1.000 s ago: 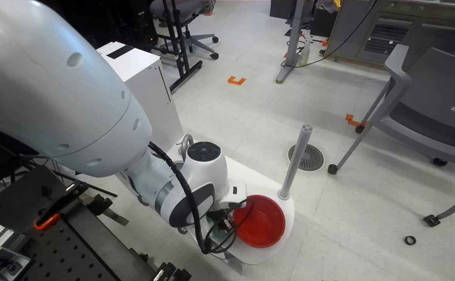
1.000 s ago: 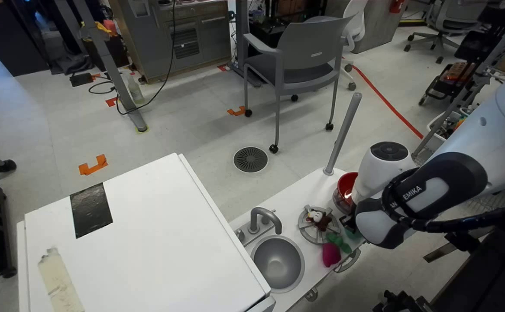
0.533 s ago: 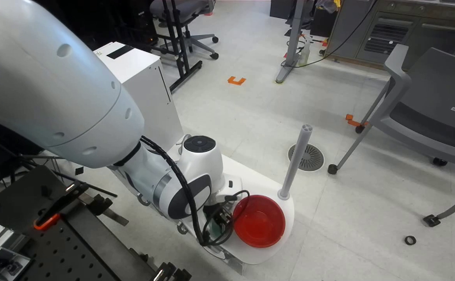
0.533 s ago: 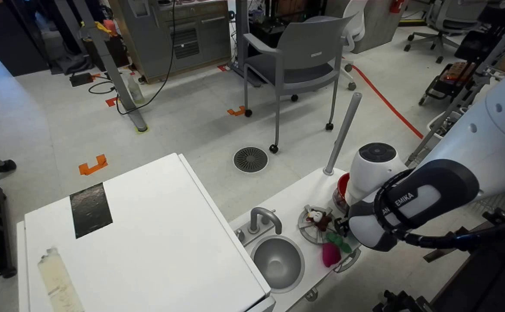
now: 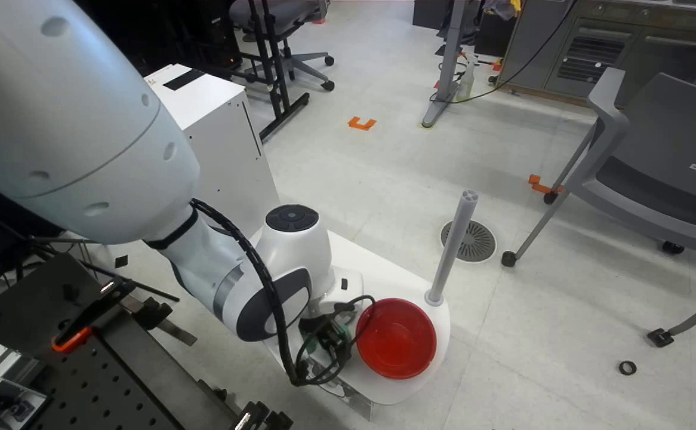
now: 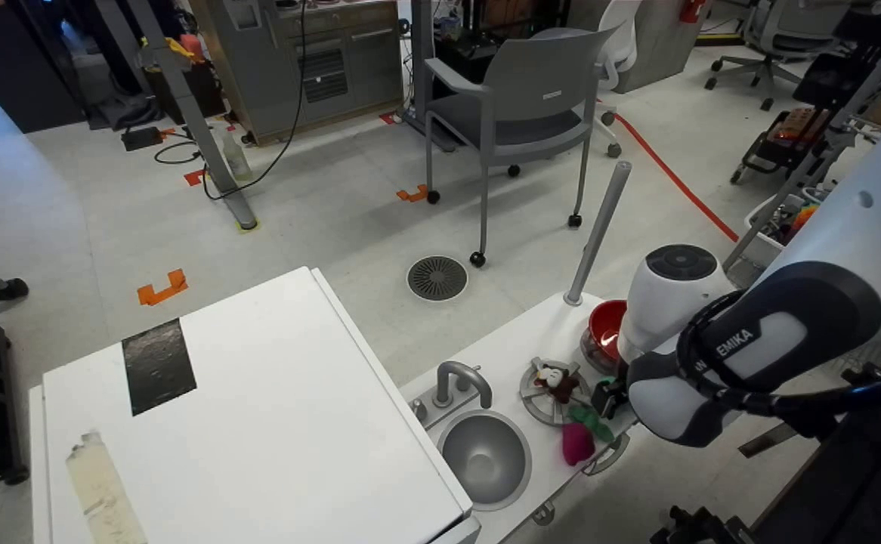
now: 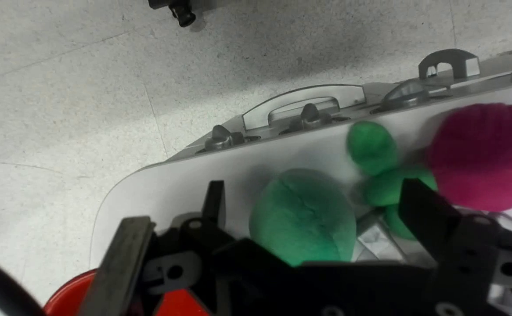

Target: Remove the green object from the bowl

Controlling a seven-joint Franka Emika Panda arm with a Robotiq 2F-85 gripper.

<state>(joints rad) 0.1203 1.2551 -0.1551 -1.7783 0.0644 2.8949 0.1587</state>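
Robotiq gripper [image 7: 314, 195]: jaws parted, holding nothing. Light-green rounded lump [image 7: 303, 217]: on white countertop [image 7: 168, 188], outside red plastic bowl [image 5: 397, 341]; in wrist view, roughly centred in the jaw gap, depth uncertain.

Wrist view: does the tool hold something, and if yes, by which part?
Nothing is held: the tool is open, with gaps between its fingers and the rounded green lump.
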